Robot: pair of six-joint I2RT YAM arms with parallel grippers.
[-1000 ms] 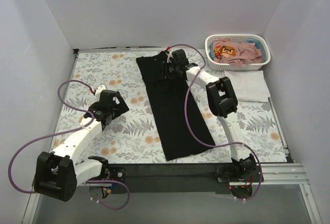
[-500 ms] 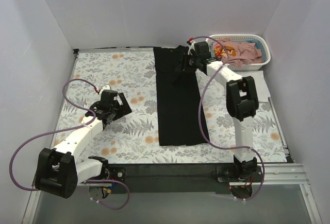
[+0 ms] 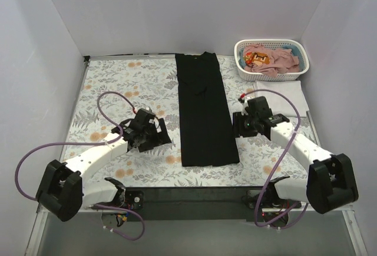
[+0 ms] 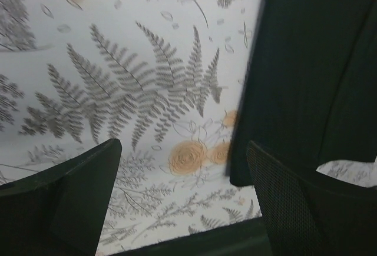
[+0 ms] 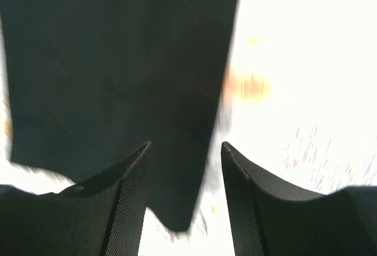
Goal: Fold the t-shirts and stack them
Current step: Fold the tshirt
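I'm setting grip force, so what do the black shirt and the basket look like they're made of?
Black shirt: soft matte fabric, possibly cotton knit. It lies limp and flat on the table with a few small wrinkles.
Basket: white rigid plastic, smooth-looking, judging by its evenly moulded, slotted walls.

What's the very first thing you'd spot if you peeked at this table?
A long black t-shirt, folded into a narrow strip, lies down the middle of the floral cloth. The white left arm and right arm flank it, jaws open and empty. In the far right corner sits a white basket heaped with pink clothes.
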